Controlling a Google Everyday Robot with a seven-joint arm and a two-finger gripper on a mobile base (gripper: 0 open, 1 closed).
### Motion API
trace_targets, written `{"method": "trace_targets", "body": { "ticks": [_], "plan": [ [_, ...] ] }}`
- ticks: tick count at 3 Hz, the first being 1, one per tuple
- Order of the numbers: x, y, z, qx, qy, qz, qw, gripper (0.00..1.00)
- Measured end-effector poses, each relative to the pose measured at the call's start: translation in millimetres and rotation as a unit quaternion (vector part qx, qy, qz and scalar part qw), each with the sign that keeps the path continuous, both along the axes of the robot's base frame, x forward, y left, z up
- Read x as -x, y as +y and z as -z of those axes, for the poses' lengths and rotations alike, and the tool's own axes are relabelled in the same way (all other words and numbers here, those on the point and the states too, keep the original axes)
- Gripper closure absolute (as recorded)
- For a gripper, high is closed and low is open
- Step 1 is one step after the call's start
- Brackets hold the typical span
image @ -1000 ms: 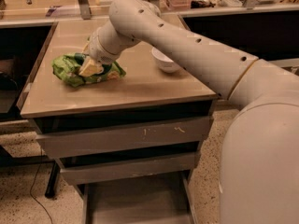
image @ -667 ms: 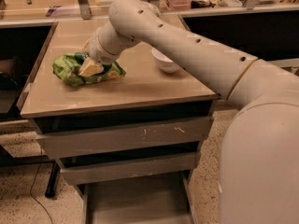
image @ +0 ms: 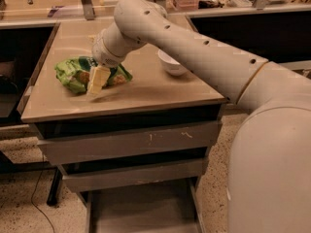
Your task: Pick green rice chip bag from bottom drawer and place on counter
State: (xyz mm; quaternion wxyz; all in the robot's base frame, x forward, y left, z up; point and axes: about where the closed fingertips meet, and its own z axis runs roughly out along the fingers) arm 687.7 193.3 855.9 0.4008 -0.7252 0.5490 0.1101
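End effector [image: 97,80]: at the near side of the green rice chip bag [image: 73,74], shifted slightly forward since a second ago; gripper open. Bag: unmoved, lying on the surface [image: 160,93], left of a white bowl [image: 171,62]. Bottom drawer [image: 141,208]: open. Judgement: placement likely done; retreat remains.

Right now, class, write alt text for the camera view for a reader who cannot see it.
The robot's gripper is at a crinkly light-green snack bag lying on the glossy beige counter, near a small white bowl. Below, the shallow grey metal bottom drawer stands pulled out.
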Motion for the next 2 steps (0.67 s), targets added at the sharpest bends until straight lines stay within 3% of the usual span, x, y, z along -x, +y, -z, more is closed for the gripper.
{"method": "trace_targets", "body": {
  "ticks": [1,2],
  "plan": [
    [-4.5,6.3,-7.8,0.016,-0.003,-0.007,0.9998,0.0],
    [-16.1,8.1,-70.3,0.06,-0.048,-0.001,0.9971,0.0]
  ]
}}
